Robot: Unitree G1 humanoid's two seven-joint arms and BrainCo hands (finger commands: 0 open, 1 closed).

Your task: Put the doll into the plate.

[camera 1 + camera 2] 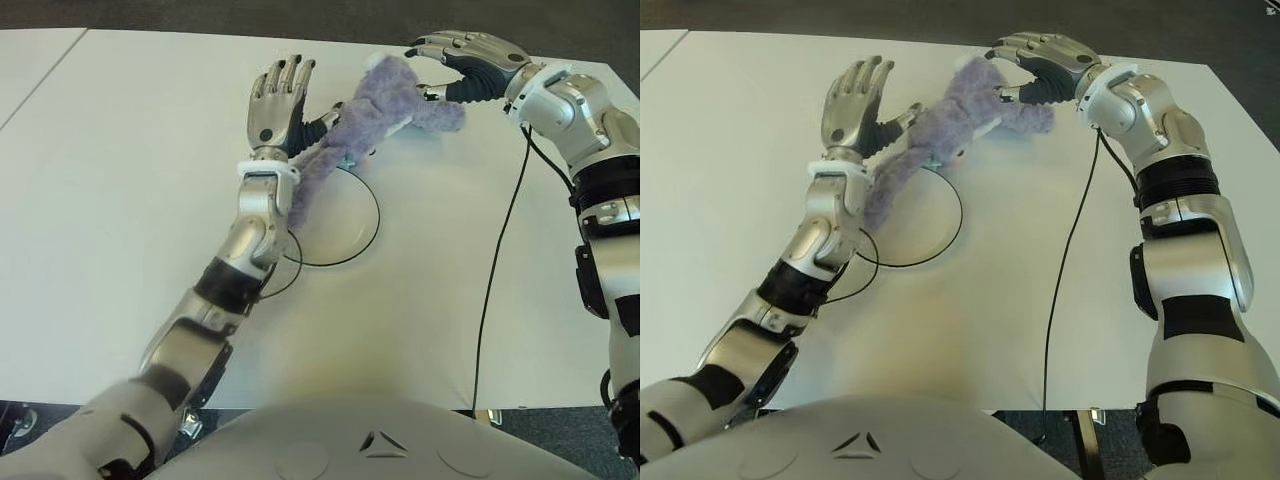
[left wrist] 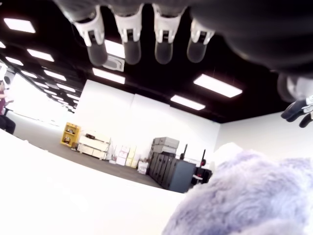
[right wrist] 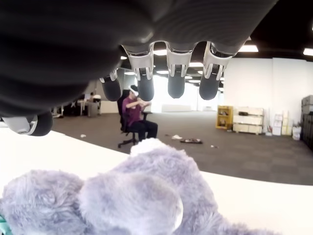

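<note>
On the white table [image 1: 120,200] the plate [image 1: 352,240], a flat white disc w/ a dark rim, is only partly covered: the purple doll [image 1: 375,110] is stretched across its far edge, one limb trailing over the rim, head & body out beyond it, so the task is judged approx. half done. The left hand [image 1: 280,95] is seen just beside the doll's body, fingers spread wide, nothing held. The right hand [image 1: 462,62] is arched over the doll's head, fingers spread open, not clamped, so placing is still left.
</note>
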